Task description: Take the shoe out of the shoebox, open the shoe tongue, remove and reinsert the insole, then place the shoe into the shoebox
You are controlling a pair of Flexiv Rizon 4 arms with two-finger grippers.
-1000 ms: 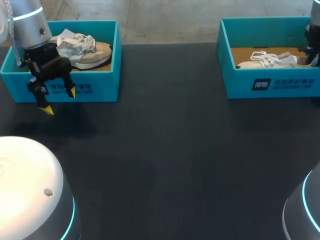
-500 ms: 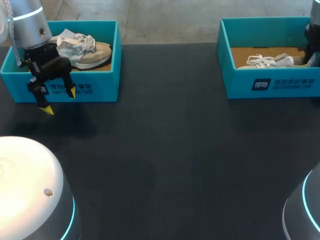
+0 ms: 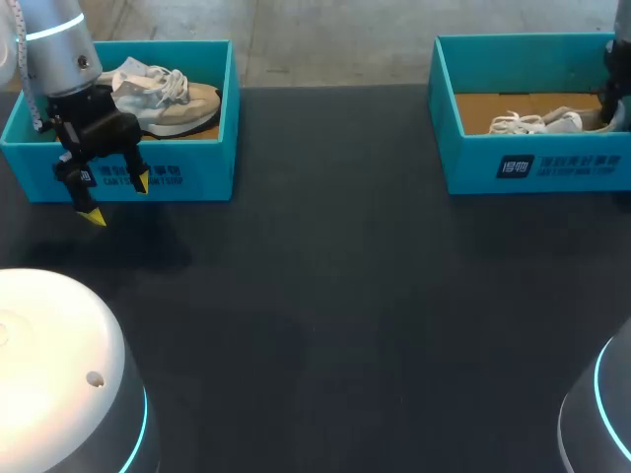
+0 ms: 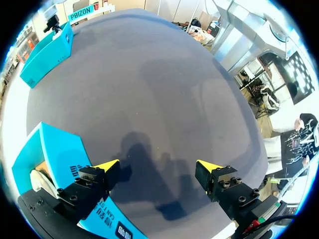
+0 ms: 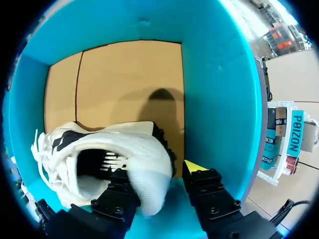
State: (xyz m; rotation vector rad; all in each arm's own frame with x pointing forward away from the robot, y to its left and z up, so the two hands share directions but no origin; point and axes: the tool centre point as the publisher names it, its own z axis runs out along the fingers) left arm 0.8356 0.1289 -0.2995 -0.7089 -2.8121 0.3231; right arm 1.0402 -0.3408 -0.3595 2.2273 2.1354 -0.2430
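Over the last second the white shoe [image 3: 537,122] slides a little along the cardboard floor of the right shoebox [image 3: 537,163], toward the end where my right arm [image 3: 616,84] comes down. Everything else stays as it was. I judge that the right claw is letting go of the heel; the shoe is still fully in the box.

In the right wrist view, the right claw [image 5: 159,172] is open around the heel of the shoe. One finger is inside the shoe opening and the other is outside the heel, with a thin strip of box floor visible between them. So I no longer count this as a firm grip.

The left claw [image 3: 116,199] is open and empty. It hangs over the dark counter [image 3: 345,296], just in front of the left shoebox [image 3: 187,172]. That box holds a beige and grey shoe [image 3: 168,99] with white laces, lying on its sole. The right box holds only the white shoe.
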